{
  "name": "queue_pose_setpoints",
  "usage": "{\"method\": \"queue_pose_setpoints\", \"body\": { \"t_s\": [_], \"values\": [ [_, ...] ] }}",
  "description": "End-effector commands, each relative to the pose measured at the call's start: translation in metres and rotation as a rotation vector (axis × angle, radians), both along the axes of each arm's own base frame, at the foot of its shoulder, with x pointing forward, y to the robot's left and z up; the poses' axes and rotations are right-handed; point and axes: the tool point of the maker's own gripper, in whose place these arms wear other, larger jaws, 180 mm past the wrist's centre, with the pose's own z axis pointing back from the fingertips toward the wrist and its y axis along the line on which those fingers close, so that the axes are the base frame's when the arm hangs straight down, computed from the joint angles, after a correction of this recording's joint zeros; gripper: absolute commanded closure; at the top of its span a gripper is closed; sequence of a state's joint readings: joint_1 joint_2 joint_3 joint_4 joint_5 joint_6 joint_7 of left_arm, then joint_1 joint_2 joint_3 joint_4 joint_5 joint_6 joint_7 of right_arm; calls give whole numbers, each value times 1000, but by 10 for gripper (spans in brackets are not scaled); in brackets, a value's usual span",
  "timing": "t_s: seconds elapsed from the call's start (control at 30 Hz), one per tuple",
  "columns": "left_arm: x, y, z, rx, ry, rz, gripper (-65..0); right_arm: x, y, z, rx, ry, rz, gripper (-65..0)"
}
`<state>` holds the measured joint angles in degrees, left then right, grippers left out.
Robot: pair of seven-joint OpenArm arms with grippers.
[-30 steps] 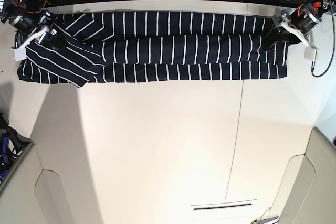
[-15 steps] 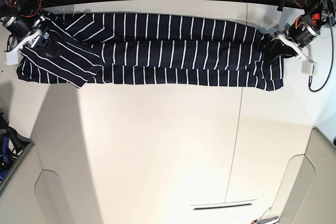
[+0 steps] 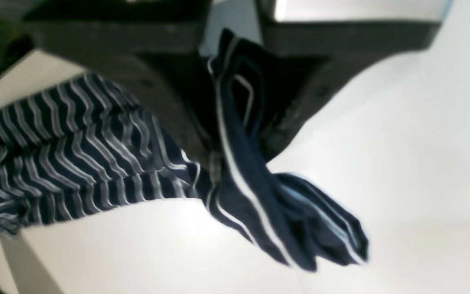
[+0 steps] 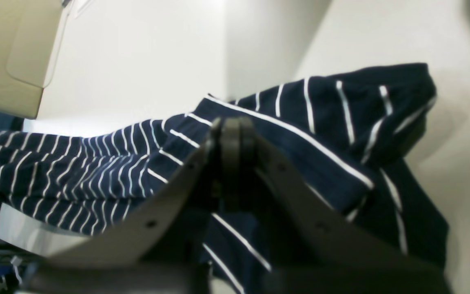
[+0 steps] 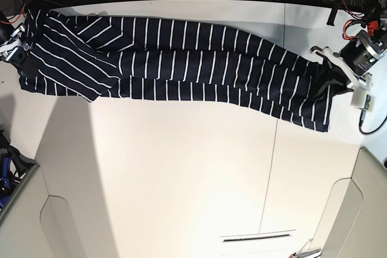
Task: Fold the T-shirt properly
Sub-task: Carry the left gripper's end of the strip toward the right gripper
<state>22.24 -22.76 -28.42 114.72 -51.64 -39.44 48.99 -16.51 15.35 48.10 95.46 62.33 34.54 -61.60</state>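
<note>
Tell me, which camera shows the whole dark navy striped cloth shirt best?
The base view: the dark navy white-striped cloth T-shirt lies stretched full length across the white table. Each wrist view shows only part of it.

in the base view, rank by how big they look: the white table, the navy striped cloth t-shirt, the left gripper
1. White table, largest.
2. Navy white-striped cloth T-shirt, stretched across the table's far side.
3. Left gripper, smallest, shut on the shirt's end; its jaws are partly hidden by cloth.

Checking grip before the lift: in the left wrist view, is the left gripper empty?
No. The left gripper is shut on a bunched fold of the T-shirt, whose end hangs below the jaws.
</note>
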Motion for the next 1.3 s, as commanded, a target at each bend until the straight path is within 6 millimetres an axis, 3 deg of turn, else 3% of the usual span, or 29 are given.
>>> {"method": "queue_pose_setpoints", "body": {
  "t_s": [0.0, 0.1, 0.33, 0.53, 0.8, 0.83, 1.0, 1.27],
  "values": [
    [2, -16, 17, -7, -57, -58, 0, 6, -4, 13, -18, -46, 3, 0],
    [-5, -63, 21, -29, -64, -194, 0, 6, -5, 14, -18, -49, 1, 0],
    [-32, -158, -5, -114, 4, -389, 0, 4, -7, 10, -41, -29, -1, -1],
    [-51, -221, -12, -151, 14, -487, 0, 4, -10, 8, -61, -21, -9, -198],
    [-50, -255, -26, -241, 33, -452, 0, 4, -22, 2, -124, 2, -45, -370],
    [-49, -258, -29, -257, 39, -444, -27, 3, -23, 1, -132, 5, -48, -376],
    [-40, -269, -41, -321, 68, -410, -321, 3, -33, -2, -183, 18, -77, -376],
    [-48, -285, -53, -344, 115, -449, -337, 0, -57, -9, -262, 69, -104, -378]
  ]
}}
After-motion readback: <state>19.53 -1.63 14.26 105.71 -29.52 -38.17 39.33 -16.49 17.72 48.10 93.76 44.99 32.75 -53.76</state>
